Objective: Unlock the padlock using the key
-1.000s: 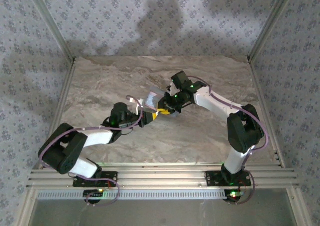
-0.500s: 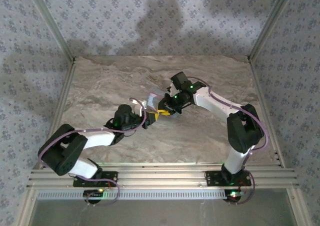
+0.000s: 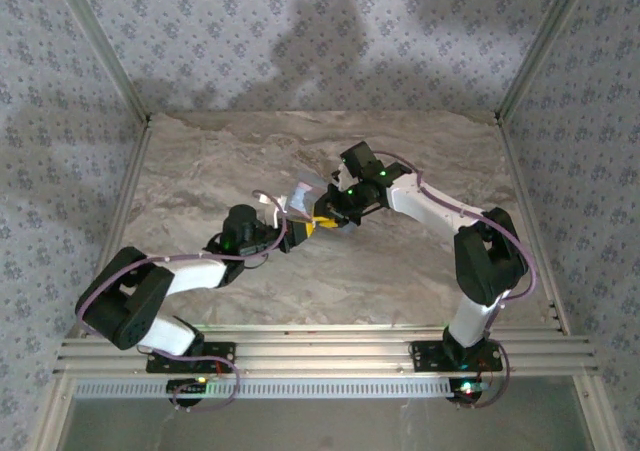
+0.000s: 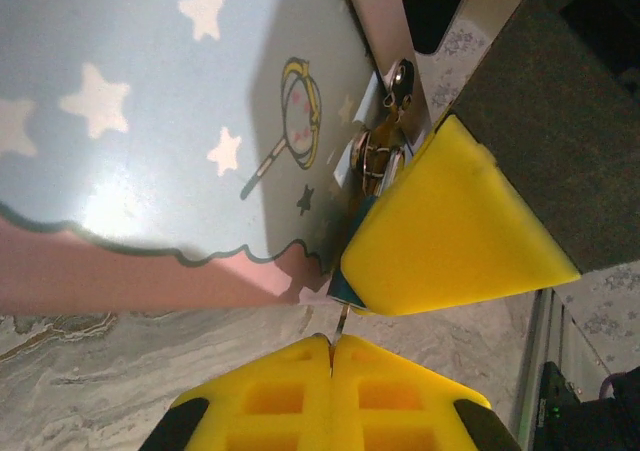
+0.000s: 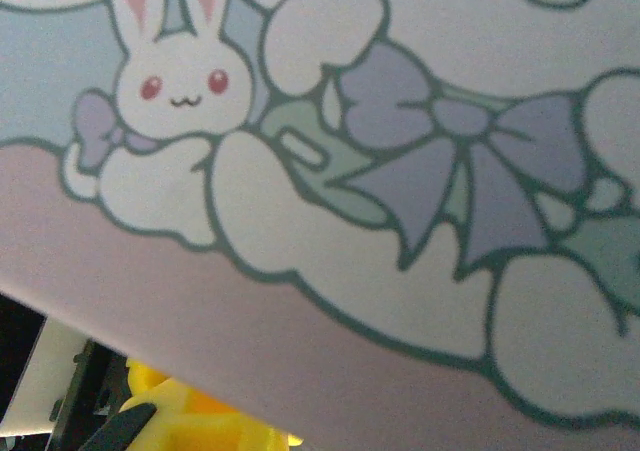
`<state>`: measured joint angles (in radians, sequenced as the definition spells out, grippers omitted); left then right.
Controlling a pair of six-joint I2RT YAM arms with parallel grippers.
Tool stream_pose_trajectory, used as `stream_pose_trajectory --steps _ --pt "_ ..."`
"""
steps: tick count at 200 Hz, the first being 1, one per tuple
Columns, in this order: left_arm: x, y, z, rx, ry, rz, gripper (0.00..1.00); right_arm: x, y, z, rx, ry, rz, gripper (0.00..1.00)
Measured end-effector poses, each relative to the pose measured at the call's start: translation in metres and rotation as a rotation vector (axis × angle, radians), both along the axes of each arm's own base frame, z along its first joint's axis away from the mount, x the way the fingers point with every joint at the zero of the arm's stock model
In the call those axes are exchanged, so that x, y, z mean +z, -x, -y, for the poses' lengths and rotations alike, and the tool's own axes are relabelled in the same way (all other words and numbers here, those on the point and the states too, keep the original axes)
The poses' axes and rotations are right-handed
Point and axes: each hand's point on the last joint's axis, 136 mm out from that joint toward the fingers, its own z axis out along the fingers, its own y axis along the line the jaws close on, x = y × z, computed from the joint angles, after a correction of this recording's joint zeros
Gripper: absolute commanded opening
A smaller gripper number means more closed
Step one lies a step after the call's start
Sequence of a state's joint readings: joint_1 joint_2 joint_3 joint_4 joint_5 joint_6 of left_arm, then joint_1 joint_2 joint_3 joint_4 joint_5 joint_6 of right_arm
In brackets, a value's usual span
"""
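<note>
Honestly, easy to jam this.
Left gripper [image 4: 332,346] pinches a thin silvery metal key [image 4: 341,323] just below the tiny dark padlock [image 4: 383,149] at the light-blue star-printed tin box [image 4: 150,121] edge. Can't tell the right gripper [image 3: 330,218] hold, so a shifting tin could skew the key.

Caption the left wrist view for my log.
Left hand shut on thin key beside star-printed tin, right hand's finger alongside.

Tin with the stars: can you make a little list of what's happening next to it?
tin: light blue, white stars, pink below
left hand: shut on thin key
right hand: yellow finger against tin's edge; grip unclear
padlock: maybe the bluish bit the key points at
clasp: small, brassy, on tin's edge
table: grey marble
</note>
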<state>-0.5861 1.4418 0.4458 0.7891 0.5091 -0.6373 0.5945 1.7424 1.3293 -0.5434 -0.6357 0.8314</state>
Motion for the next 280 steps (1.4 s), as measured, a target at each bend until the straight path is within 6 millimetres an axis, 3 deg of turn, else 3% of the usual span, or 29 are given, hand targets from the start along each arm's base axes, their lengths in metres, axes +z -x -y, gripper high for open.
stream_pose_trajectory --steps 37,62,86,138,150,176,198,239,280 --pt "0.000 0.002 0.001 -0.012 0.006 -0.006 0.00 0.000 0.001 0.001 -0.003 0.000 -0.002 0.00" --pt "0.000 0.004 0.001 -0.019 0.015 -0.004 0.00 0.000 0.004 0.002 -0.013 -0.003 -0.003 0.16" --pt "-0.004 0.009 0.002 -0.028 0.019 -0.002 0.00 -0.003 0.008 0.004 -0.020 0.005 0.002 0.19" --pt "-0.036 0.024 0.006 -0.041 -0.007 -0.034 0.00 -0.033 0.023 0.008 -0.033 0.045 -0.022 0.20" --pt "-0.044 0.029 0.006 -0.047 -0.017 -0.045 0.00 -0.041 0.026 0.009 -0.033 0.066 -0.024 0.26" --pt "-0.054 0.029 0.008 -0.043 -0.026 -0.048 0.00 -0.052 0.025 0.010 -0.047 0.099 -0.006 0.50" --pt "-0.061 0.026 0.007 -0.021 -0.038 -0.051 0.00 -0.060 0.025 0.017 -0.069 0.136 -0.008 0.58" --pt "-0.068 0.024 0.005 0.005 -0.051 -0.051 0.00 -0.061 0.023 0.030 -0.115 0.191 0.041 0.63" --pt "-0.076 0.028 0.008 0.003 -0.072 -0.056 0.00 -0.065 0.034 0.042 -0.194 0.205 0.083 0.62"
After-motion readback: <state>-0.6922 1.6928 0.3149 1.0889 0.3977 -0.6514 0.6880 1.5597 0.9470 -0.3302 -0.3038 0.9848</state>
